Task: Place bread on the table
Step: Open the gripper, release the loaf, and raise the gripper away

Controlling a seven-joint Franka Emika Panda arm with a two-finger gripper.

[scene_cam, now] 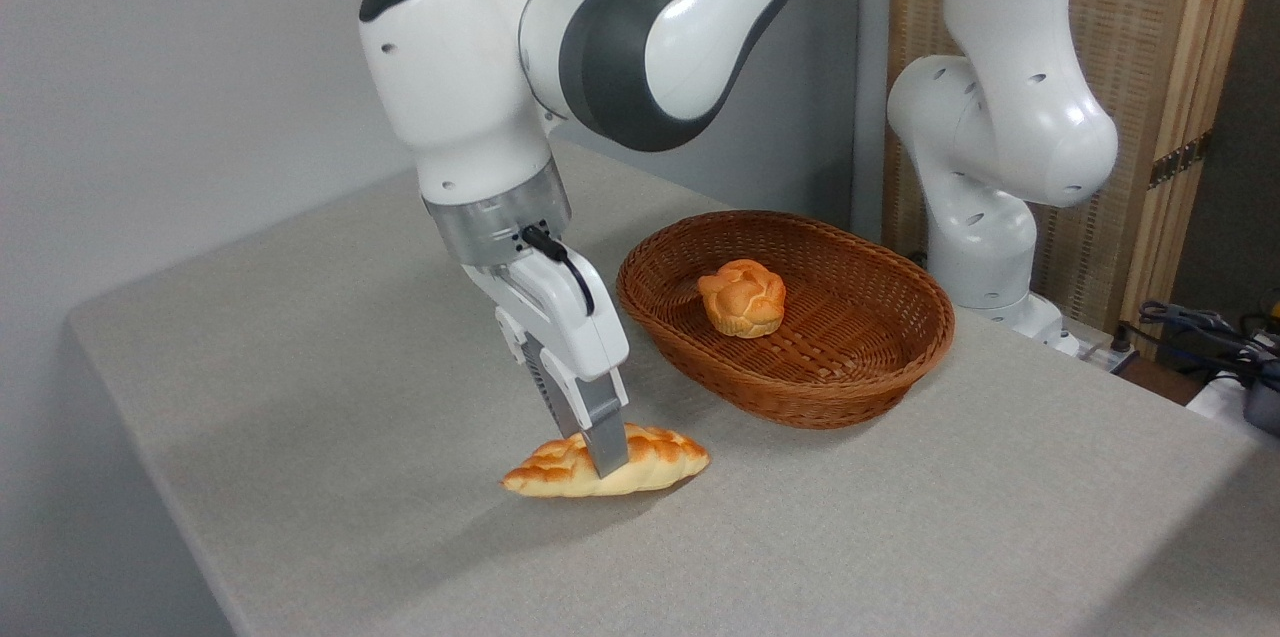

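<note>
One loaf, the bread (pixel 640 462), lies on the bench (pixel 300 367) right between my fingers (pixel 604 452), which are opening across its middle; its long axis runs left-right, crosswise to them. Next, I'd judge: finish letting go, lift straight up.

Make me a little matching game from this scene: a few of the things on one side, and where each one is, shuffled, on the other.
Things:
1. braided loaf
2. round bun
3. wicker basket
4. gripper

Places:
A. inside the basket
B. lying on the grey table, left of the basket
C. straddling the loaf
D. standing on the table near the robot's base

Pairs: 1-B, 2-A, 3-D, 4-C
</note>
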